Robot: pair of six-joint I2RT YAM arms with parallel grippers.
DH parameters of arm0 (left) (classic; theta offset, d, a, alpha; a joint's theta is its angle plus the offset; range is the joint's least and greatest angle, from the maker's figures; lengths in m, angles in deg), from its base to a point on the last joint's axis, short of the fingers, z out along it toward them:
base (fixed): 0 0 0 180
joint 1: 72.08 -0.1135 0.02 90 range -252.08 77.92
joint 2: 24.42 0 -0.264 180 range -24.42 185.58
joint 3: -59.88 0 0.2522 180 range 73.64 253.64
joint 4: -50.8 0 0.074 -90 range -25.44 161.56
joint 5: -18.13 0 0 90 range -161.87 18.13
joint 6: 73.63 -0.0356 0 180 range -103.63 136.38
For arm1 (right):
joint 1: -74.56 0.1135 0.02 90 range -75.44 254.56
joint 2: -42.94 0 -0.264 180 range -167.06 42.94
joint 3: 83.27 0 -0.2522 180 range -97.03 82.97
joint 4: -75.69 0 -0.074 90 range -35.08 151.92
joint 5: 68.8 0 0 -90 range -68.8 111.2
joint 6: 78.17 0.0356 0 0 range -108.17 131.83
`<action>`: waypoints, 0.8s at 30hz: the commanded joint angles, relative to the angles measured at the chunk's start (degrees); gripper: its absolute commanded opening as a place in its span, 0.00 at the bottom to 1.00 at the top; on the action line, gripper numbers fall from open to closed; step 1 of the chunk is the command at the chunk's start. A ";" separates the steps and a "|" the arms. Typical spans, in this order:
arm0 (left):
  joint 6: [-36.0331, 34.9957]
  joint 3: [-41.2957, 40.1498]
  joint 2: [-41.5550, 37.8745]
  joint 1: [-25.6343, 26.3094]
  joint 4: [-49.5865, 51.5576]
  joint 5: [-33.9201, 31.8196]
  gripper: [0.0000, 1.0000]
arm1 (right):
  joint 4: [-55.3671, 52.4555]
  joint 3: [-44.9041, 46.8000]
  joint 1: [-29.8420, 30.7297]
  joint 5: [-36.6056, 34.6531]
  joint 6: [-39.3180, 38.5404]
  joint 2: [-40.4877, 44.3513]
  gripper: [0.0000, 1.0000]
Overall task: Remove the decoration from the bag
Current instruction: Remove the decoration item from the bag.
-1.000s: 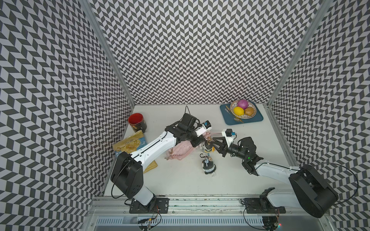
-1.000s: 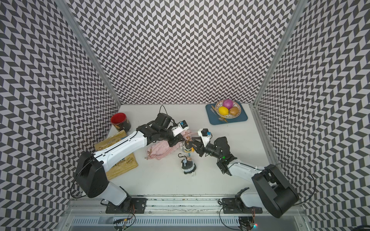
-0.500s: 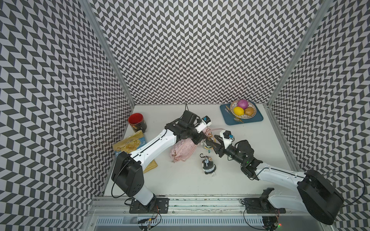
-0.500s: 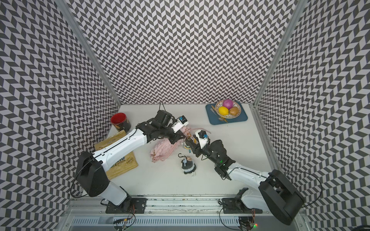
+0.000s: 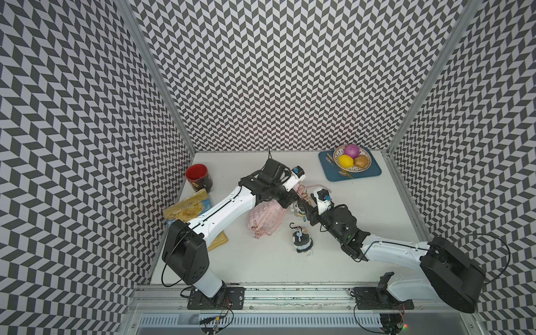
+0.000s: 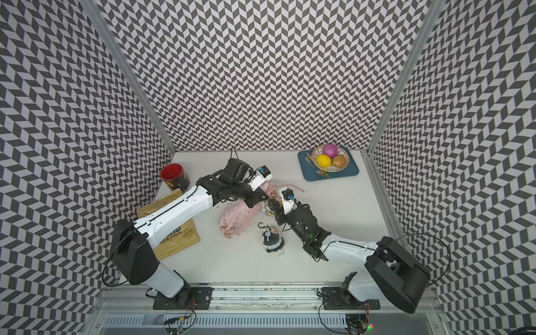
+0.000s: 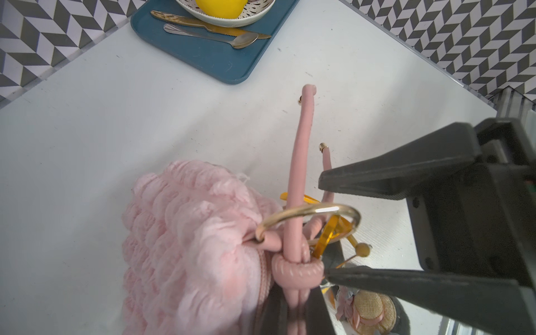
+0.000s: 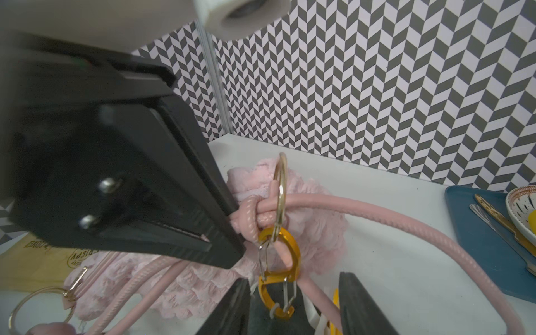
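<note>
Left hand (image 8: 223, 246) is clamped on pink cord strap (image 8: 377, 211); soft, limp bag (image 8: 313, 208) is slumped just below. Right hand (image 8: 294, 290) is set open astride orange carabiner (image 8: 295, 252) on gold ring (image 8: 280, 188): judged rigid, slick, best pinched across flat sides.

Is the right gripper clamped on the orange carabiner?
No, the right wrist view shows the fingers of the right gripper standing wide apart, with the orange carabiner hanging between them, not pinched.

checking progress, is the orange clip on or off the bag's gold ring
On: the orange clip hooks through the gold ring.
</note>
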 commanded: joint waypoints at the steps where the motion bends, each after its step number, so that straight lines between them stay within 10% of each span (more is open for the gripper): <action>1: 0.85 1.86 -0.19 0.01 0.01 1.18 0.00 | 4.83 -1.88 1.22 -4.47 -0.41 -1.00 0.52; 24: 3.27 2.60 0.38 -0.08 0.99 0.06 0.00 | 7.52 -3.46 4.03 -15.28 -4.41 -4.63 0.32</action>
